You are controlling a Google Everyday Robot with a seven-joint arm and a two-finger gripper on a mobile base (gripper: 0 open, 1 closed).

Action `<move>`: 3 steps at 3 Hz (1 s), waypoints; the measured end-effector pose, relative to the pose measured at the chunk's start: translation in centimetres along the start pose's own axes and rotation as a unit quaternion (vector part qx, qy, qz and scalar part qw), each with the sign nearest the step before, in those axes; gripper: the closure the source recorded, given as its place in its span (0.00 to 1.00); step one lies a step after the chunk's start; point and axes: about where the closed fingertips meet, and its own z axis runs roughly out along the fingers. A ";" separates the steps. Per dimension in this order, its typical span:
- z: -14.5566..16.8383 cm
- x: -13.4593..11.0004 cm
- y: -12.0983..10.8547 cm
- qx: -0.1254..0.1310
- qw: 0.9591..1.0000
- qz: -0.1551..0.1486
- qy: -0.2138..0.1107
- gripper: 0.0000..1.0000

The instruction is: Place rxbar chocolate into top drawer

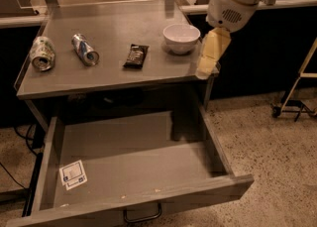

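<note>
The rxbar chocolate [135,55], a small dark-wrapped bar, lies flat on the grey table top [114,32], left of a white bowl [181,37]. The top drawer [133,166] stands pulled out under the table, with a white square sticker [73,174] at its front left and a dark wire handle [142,216] on its front. My gripper [208,60], with pale yellow fingers pointing down, hangs at the table's right front corner, right of the bowl and well right of the bar. It holds nothing that I can see.
Two crushed silver cans [42,52] [85,49] lie on the table's left side. A metal stand [297,92] is on the speckled floor at the right. A dark counter runs behind the table.
</note>
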 end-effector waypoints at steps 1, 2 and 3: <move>0.1 -1.0 -0.1 0.002 1.000 -0.005 -0.010 0.00; 0.6 -3.7 0.3 0.003 0.999 -0.016 -0.040 0.00; 0.9 -6.9 -0.3 0.003 0.998 -0.035 -0.048 0.00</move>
